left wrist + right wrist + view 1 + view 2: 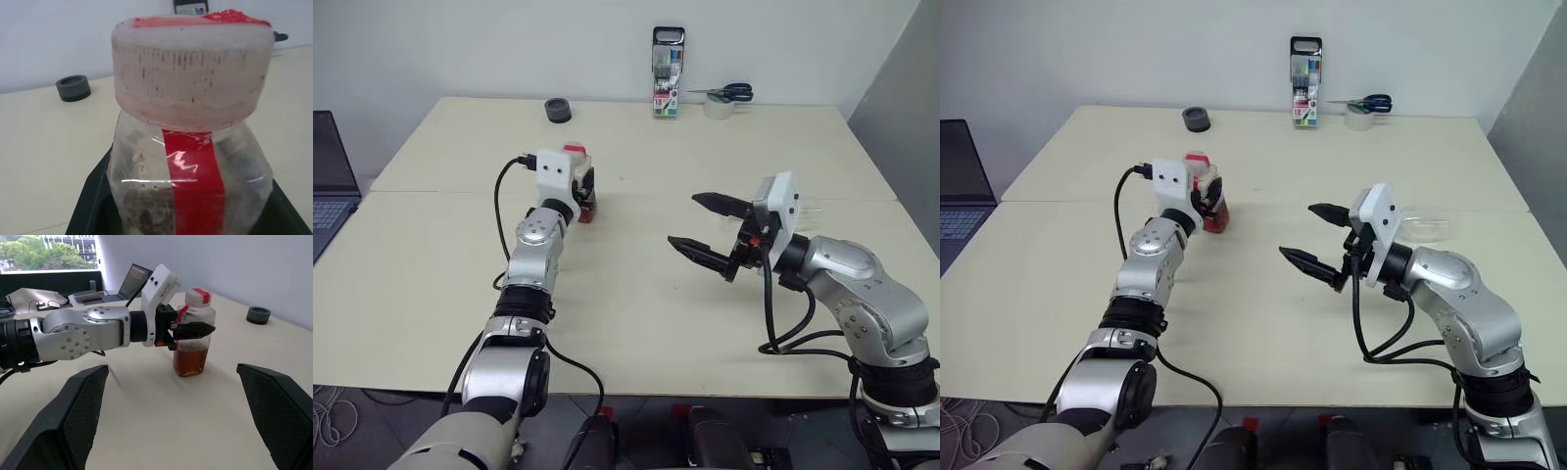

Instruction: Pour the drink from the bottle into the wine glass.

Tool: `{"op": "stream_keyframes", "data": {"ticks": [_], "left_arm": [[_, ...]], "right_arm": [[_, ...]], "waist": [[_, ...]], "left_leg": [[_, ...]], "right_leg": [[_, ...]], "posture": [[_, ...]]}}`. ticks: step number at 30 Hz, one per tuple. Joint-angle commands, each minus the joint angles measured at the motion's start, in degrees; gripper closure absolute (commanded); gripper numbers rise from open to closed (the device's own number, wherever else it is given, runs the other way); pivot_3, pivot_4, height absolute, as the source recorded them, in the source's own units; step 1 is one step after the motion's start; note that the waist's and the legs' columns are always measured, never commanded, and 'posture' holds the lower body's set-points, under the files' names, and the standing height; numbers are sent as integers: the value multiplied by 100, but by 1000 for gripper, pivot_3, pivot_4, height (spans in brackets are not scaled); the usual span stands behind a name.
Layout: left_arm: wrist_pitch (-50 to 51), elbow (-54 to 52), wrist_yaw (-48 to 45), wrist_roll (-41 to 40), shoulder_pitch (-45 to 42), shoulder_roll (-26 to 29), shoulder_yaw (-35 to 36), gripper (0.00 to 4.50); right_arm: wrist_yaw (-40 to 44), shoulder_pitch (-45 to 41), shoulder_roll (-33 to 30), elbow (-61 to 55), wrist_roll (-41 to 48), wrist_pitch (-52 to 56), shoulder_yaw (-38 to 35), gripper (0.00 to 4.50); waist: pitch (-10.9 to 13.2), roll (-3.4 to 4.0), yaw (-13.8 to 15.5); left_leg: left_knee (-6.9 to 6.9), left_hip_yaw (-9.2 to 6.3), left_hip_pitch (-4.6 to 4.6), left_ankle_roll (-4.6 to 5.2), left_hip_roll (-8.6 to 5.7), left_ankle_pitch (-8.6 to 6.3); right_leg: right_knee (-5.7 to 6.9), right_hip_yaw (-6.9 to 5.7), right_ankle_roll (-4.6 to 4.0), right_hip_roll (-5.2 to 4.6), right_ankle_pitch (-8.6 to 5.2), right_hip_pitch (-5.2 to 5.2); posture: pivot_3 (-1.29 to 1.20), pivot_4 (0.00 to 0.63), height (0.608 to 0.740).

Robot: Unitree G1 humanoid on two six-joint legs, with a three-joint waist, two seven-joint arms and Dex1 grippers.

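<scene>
Grasp step just completed, by the look of it: left gripper point(188, 330) clamped on the small clear squarish plastic bottle point(193, 335) with red label strip and pale cap, black fingers point(194, 329) pinching the upper body just below the neck. Bottle upright, base just off the cream table point(636, 294), towards the left side. Amber tea-like drink point(190, 361) filling only the lower part. Cap apparently still on, so probably needs removing before any pour.

Right gripper point(707, 227) spread wide, holding nothing, hovering over the table well apart from the bottle, pointed towards it. Seemingly placed to take the cap.

Clear object point(1424, 227) on the table just behind the right arm, possibly the wine glass; too washed out to confirm, stem and foot not made out.

Next move likely: lift bottle further, bring right fingers onto the cap and twist off, keeping bottle upright to avoid spilling.

Small dark round object point(558, 110) far back, away from the action.
</scene>
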Motion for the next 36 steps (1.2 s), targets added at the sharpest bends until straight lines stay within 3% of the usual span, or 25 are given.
{"op": "stream_keyframes", "data": {"ticks": [1,6,12,20,36], "left_arm": [[140,-779,-751,-258,160,86,-184,2714],[375,-1193,-1599,-582,271,-4,-381,2715],[624,-1463,-3419,-1081,294,48,-898,2721],[420,-1112,-5212,-1187,-83,111,-1448,2722],[-44,-549,-5942,-1018,-369,12,-1523,2722]], "right_arm": [[-173,205,-81,-399,-40,-71,-248,0],[-467,397,-125,-634,-130,-26,-327,0],[-960,615,-126,-977,-339,128,-427,0],[-1334,446,3,-1205,-179,742,-274,0],[-1754,-262,659,-931,-222,1233,172,0]], "waist": [[0,0,0],[0,0,2],[0,1,-4],[0,1,-19],[1,2,-21]], "left_leg": [[0,0,0,0,0,0],[3,-1,-4,0,-2,0],[2,-1,-4,0,-1,0],[3,-1,-2,19,3,-11],[3,-5,-3,23,2,-12]], "right_leg": [[2,0,0,0,0,0],[-1,0,0,-1,0,0],[0,0,0,1,0,0],[2,1,0,8,0,0],[2,0,0,8,0,0]], "posture": [[0,150,740],[0,150,740],[0,150,740],[0,150,740],[0,150,740]]}}
